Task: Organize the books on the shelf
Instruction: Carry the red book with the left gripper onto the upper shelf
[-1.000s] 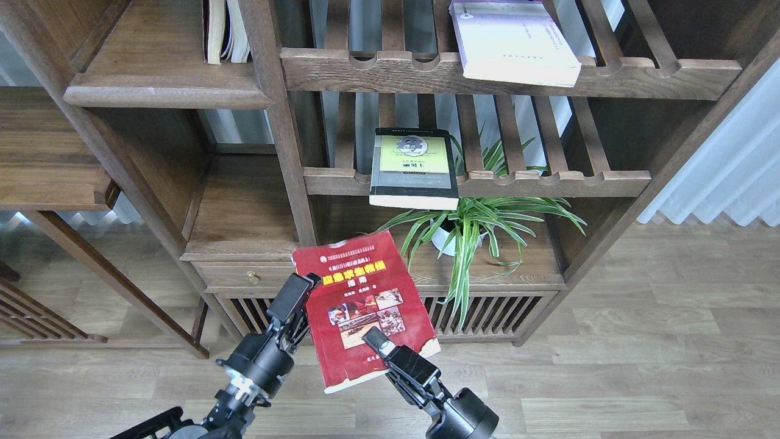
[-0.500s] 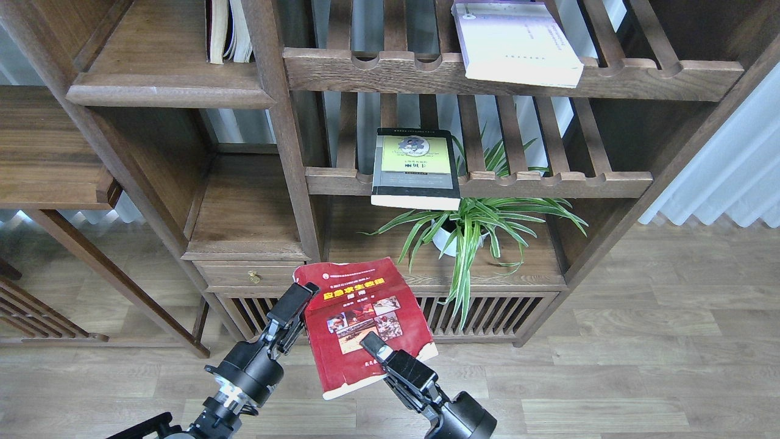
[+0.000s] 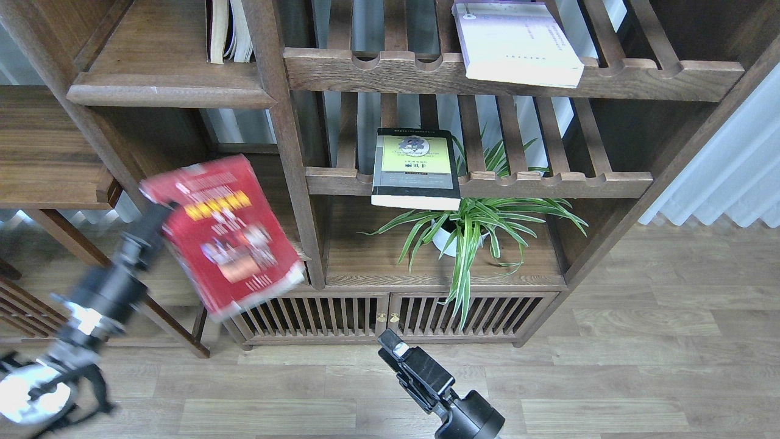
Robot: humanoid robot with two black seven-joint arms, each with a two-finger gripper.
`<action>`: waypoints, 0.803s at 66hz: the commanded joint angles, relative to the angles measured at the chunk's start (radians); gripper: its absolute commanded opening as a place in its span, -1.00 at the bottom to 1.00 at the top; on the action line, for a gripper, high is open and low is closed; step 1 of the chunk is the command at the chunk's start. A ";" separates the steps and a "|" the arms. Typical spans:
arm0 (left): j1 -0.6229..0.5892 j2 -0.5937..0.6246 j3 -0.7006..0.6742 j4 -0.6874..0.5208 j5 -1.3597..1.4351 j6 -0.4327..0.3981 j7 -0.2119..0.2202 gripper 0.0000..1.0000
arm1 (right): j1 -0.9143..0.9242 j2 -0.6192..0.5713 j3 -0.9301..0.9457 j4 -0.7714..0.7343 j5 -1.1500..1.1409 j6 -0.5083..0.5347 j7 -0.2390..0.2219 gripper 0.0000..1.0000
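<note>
The red book [image 3: 225,235] with a yellow title and photos is blurred by motion and tilted, in front of the bookcase's lower left bay. My left gripper [image 3: 159,214] is shut on its left edge. The solid dark-brown shelf [image 3: 170,96] with a rounded front edge is above it at the upper left. The white/pale-lilac book [image 3: 518,42] lies flat on the top slatted rack. The black-grey book [image 3: 415,167] with a yellow-green panel lies on the middle slatted rack and overhangs the front rail. My right gripper [image 3: 393,349] is low at the centre, empty, dark and end-on.
Several upright books [image 3: 226,30] stand at the right end of the solid shelf. A potted spider plant [image 3: 469,225] stands under the middle rack. A low cabinet [image 3: 390,314] with slatted doors is below. A separate wooden shelf unit [image 3: 42,152] stands at the left.
My left gripper has swung the red book quickly up and to the left. The right gripper has come off the book and stays low at the centre.
</note>
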 commanded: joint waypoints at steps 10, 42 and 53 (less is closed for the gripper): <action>-0.216 0.210 -0.151 0.009 -0.015 0.000 -0.001 -0.96 | -0.001 0.000 0.012 -0.008 0.000 -0.001 0.000 1.00; -0.629 0.060 -0.036 0.360 0.042 0.000 0.438 -0.94 | 0.000 0.000 0.012 -0.015 0.003 -0.001 0.000 1.00; -0.712 -0.159 -0.131 0.471 0.081 0.000 0.654 -0.95 | 0.000 0.000 0.014 -0.015 0.003 -0.001 0.002 1.00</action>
